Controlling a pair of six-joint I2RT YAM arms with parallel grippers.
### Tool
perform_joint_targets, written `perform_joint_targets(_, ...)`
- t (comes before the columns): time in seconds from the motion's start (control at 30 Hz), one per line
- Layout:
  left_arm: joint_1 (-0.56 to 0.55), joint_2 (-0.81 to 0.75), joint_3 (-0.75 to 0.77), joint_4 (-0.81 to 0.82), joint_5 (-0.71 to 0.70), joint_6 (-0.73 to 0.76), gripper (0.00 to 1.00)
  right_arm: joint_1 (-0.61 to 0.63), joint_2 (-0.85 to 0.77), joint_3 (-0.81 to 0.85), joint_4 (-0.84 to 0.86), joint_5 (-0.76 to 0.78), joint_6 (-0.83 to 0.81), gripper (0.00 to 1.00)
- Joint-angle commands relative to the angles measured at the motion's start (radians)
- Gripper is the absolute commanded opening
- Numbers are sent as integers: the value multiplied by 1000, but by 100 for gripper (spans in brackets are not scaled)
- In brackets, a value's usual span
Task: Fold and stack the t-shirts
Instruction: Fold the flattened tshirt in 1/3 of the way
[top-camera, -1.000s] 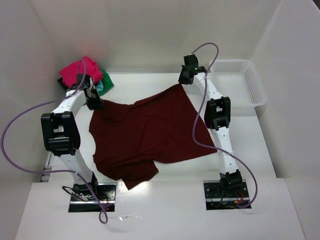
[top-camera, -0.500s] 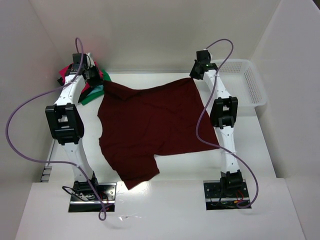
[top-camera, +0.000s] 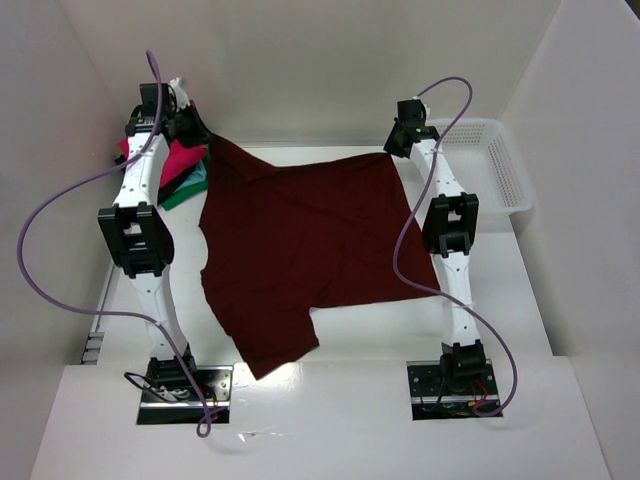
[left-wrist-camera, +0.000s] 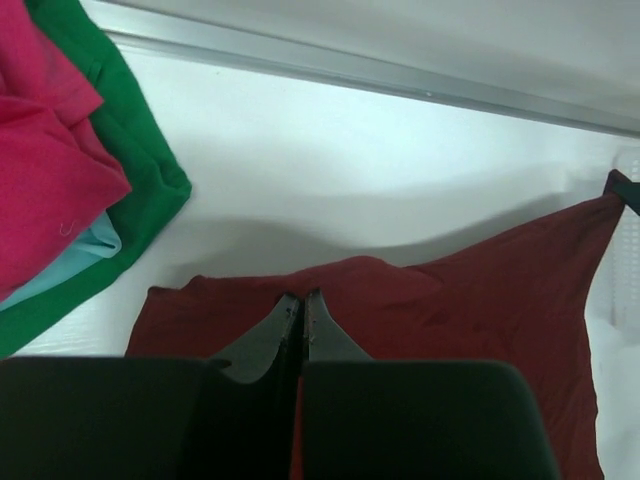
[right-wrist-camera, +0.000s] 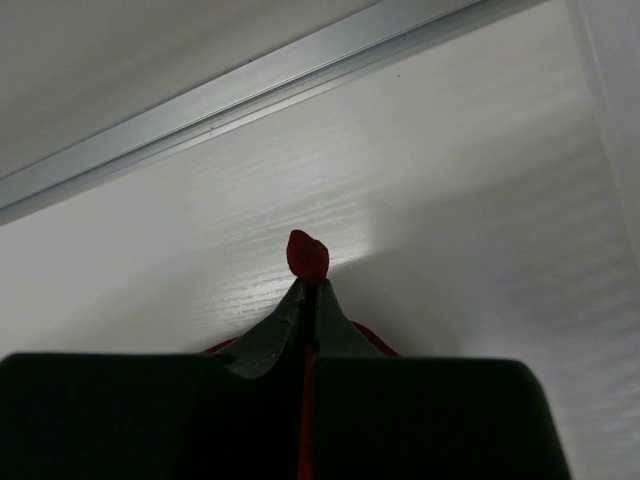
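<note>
The maroon t-shirt (top-camera: 300, 240) is stretched wide between both arms at the far side of the table, its lower part trailing toward the near edge. My left gripper (top-camera: 205, 140) is shut on its far left corner; the cloth (left-wrist-camera: 420, 310) spreads beyond the fingers in the left wrist view. My right gripper (top-camera: 392, 152) is shut on the far right corner, with a small tip of maroon cloth (right-wrist-camera: 308, 255) poking past the fingertips. A stack of folded shirts sits at the far left: pink (top-camera: 180, 158) (left-wrist-camera: 45, 170), green (top-camera: 188, 185) (left-wrist-camera: 130, 150) and light blue (left-wrist-camera: 85, 262).
A white mesh basket (top-camera: 480, 165) stands at the far right, beside the right arm. White walls enclose the table at the back and sides, close to both grippers. Purple cables loop from both arms.
Both grippers have carried the shirt's far corners away from the bases and apart. The shirt went from loosely spread to pulled tauter. The left gripper rose beside the folded stack.
</note>
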Motion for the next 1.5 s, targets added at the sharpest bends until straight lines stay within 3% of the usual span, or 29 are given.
perform_joint_targets(0.0,-17,7,86,-26,27,39,0,-9,-83,-1,63,23,-2,0)
perform_joint_targets(0.13,-17,7,96,-49,16,39,0,-9,-83,-10,63,23,-2,0)
perform_joint_targets(0.43,-17,-126,-52,-49,-42,78,0,-9,-167,-161,103,32,-2,0)
perform_joint_targets(1.17,-28,-514,-656,-92,94,15,0,-18,-469,-745,276,-14,25,3)
perform_joint_targets(1.47,-48,-600,-842,-83,122,5,0,-18,-503,-826,292,-3,34,3)
